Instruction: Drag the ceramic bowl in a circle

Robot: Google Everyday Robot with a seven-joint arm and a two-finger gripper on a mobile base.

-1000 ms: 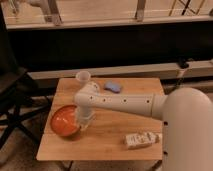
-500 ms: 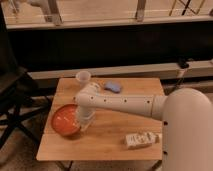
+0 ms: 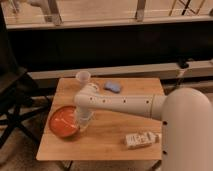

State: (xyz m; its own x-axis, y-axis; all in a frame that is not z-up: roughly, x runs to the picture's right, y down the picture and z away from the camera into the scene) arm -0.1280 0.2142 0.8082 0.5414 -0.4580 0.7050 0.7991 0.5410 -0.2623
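Note:
The ceramic bowl [image 3: 63, 121] is a round, shallow, glossy orange bowl on the left front part of the wooden table [image 3: 107, 147]. My white arm reaches in from the right across the table and bends down at the wrist. The gripper [image 3: 83, 123] points down at the bowl's right rim, touching or just over it. The rim's right edge is hidden behind the gripper.
A small translucent whitish cup [image 3: 83, 77] stands at the table's back left. A blue object [image 3: 113, 87] lies at the back middle, and a white packet [image 3: 140, 139] at the front right. A dark folding chair [image 3: 12, 100] stands left of the table. A dark ledge runs behind.
The bowl and the gripper have shifted only slightly; the arm holds nearly the same pose at the bowl's right rim.

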